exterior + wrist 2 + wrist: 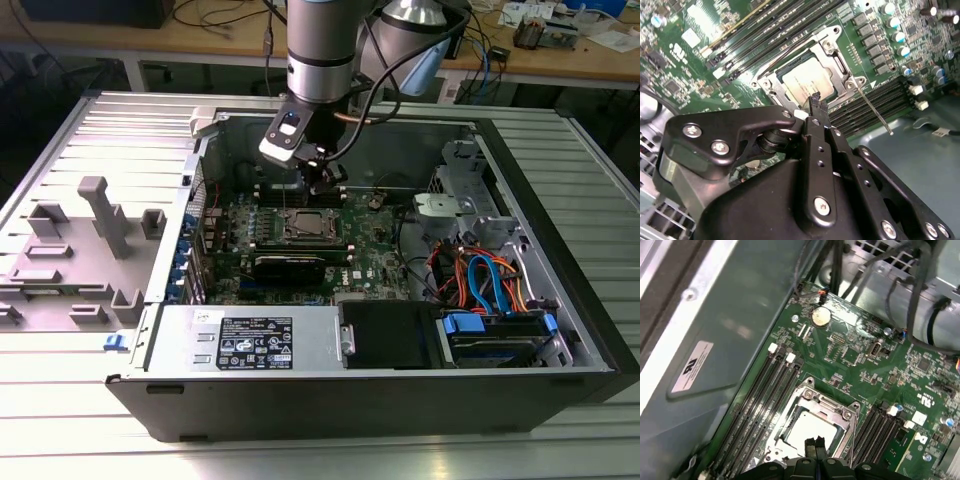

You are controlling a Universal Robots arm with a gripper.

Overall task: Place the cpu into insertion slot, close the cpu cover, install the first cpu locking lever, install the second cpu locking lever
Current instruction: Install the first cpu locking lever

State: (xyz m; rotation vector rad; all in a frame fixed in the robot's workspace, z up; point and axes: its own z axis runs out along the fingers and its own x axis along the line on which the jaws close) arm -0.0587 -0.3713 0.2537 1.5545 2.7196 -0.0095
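The cpu (807, 82) lies flat in the insertion slot (310, 228) on the green motherboard, its silvery top facing up. The cpu cover (840, 62) lies down around it, and the chip (812, 432) shows through the cover's open middle (827, 407). A thin metal locking lever (875, 112) sticks out from one corner of the socket, across the memory slots. My gripper (816, 101) hangs just above the socket's edge, shut with nothing between its fingers. Its tip (815, 442) shows over the chip's edge, and in the exterior view the gripper (323, 190) is at the socket's far side.
Black memory slots (757, 400) flank the socket on both sides. A black card (290, 265) sits just in front of it. A silver power supply (250, 340), a black drive (385, 335), a blue caddy (490, 330) and orange and blue cables (480, 275) fill the case's near side. Case walls (740, 315) stand close.
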